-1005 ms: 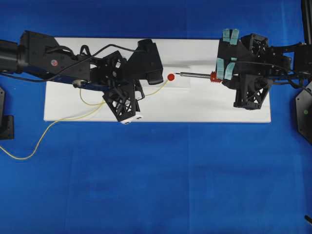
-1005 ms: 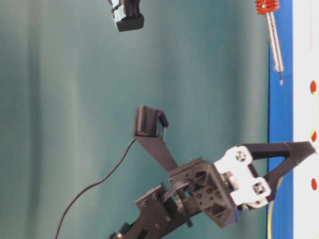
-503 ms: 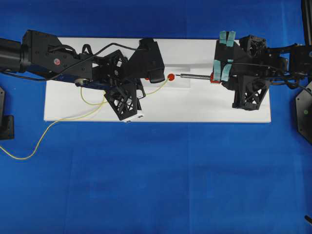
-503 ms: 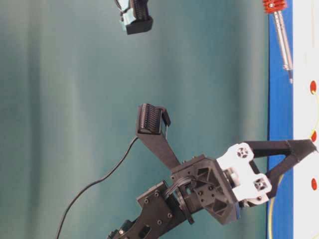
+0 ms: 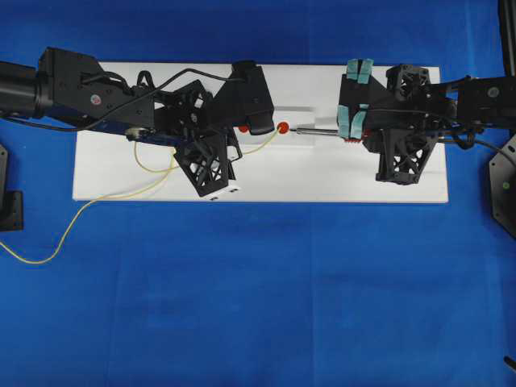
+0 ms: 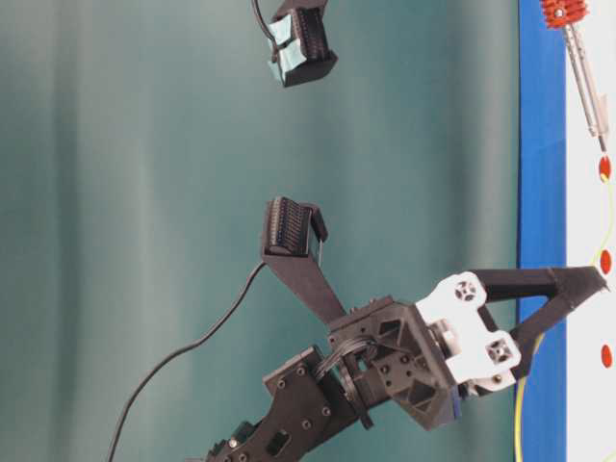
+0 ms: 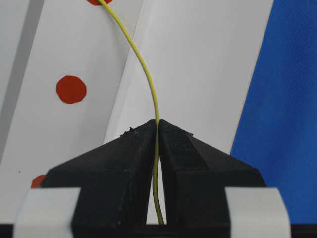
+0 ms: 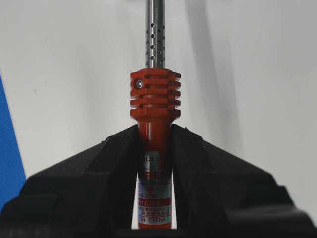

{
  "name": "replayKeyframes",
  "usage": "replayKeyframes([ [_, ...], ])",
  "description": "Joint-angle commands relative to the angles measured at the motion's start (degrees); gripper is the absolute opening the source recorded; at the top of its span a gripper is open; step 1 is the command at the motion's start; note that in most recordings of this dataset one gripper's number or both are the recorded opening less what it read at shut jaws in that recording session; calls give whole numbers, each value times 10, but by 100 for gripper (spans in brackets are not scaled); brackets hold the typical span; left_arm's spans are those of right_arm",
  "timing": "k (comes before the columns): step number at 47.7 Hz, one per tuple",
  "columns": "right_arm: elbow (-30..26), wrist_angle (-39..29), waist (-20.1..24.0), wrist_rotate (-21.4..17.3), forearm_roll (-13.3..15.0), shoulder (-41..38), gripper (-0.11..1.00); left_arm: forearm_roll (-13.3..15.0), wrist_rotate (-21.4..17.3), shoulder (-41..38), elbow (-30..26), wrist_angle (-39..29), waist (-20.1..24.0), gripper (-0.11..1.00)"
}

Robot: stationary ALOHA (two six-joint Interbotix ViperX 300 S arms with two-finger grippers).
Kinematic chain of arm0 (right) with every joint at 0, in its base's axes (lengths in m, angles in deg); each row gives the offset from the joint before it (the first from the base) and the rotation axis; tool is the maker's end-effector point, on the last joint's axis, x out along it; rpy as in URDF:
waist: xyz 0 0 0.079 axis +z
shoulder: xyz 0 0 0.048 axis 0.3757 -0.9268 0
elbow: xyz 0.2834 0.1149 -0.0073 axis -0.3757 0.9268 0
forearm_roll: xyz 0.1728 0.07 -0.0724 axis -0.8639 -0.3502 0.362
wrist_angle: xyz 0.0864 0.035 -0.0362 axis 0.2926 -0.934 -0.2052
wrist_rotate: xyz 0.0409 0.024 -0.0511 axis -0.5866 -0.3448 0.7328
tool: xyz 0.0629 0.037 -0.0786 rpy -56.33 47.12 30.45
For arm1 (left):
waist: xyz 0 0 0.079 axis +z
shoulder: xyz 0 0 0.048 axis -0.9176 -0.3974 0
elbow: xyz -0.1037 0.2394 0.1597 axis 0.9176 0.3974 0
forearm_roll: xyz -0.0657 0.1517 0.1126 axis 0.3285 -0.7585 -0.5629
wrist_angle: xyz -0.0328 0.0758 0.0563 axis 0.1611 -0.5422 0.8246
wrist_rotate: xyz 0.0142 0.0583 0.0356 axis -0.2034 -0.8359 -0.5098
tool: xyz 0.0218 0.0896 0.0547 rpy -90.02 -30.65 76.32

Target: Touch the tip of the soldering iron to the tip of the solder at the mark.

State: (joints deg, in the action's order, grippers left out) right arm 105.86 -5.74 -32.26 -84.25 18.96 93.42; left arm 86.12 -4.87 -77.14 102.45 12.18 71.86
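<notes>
I have both grasps done: left jaws clamped on the solder, which runs ahead to the red mark; right jaws clamped on the soldering iron, tip just short of it. Contact remains, I judge.

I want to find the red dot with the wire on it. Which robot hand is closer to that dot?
Left. The left end effector sits just beside the red dot, pinching the solder. The right end effector is farther off, holding the soldering iron.
</notes>
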Motion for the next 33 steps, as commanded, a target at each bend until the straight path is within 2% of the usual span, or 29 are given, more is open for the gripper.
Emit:
replayKeyframes([
  [1,-16,4,-1,0,2,2,6,-2,-1,8,-12,-2,2,2],
  [19,-17,6,-1,0,2,-1,6,-2,-2,5,-19,-7,2,2],
  [33,-17,6,-1,0,2,-2,6,-2,-4,-4,-41,-36,2,2],
])
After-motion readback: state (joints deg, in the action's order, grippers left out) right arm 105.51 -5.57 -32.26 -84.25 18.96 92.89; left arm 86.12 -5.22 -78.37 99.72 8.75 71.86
